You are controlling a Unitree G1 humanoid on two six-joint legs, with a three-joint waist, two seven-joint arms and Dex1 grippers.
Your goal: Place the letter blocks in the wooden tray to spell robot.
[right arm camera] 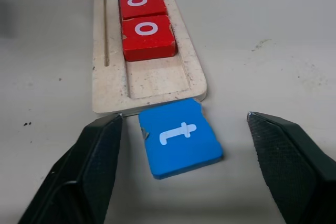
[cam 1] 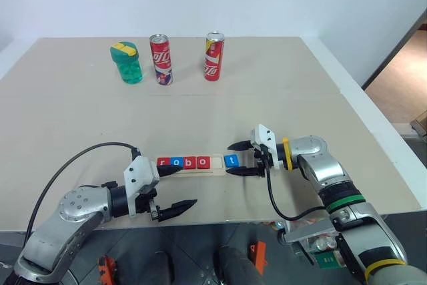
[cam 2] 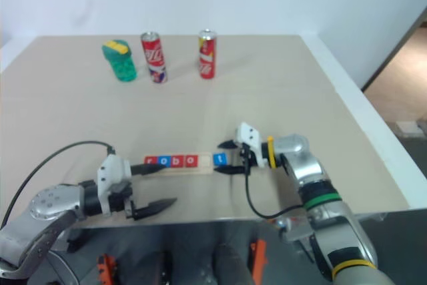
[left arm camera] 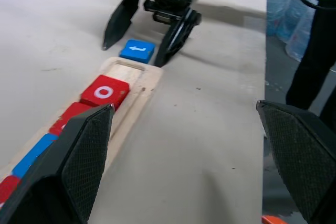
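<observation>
The wooden tray (cam 1: 215, 164) lies near the table's front edge. It holds several letter blocks in a row: red r (cam 1: 163, 162), blue o (cam 1: 176, 162), red b (cam 1: 189, 162) and red o (cam 1: 203, 162). The slot's right end (right arm camera: 157, 80) is bare. The blue t block (right arm camera: 180, 137) lies flat on the table, touching the tray's right end, slightly askew. My right gripper (cam 1: 230, 159) is open and points left, one finger on each side of the t block without touching it. My left gripper (cam 1: 187, 185) is open at the tray's left end, its upper finger over the tray's front edge.
A green bottle (cam 1: 125, 63) and two red cans (cam 1: 161, 59) (cam 1: 213, 56) stand at the back of the table. The table's front edge runs just below both grippers. A black cable (cam 1: 80, 155) loops from the left arm.
</observation>
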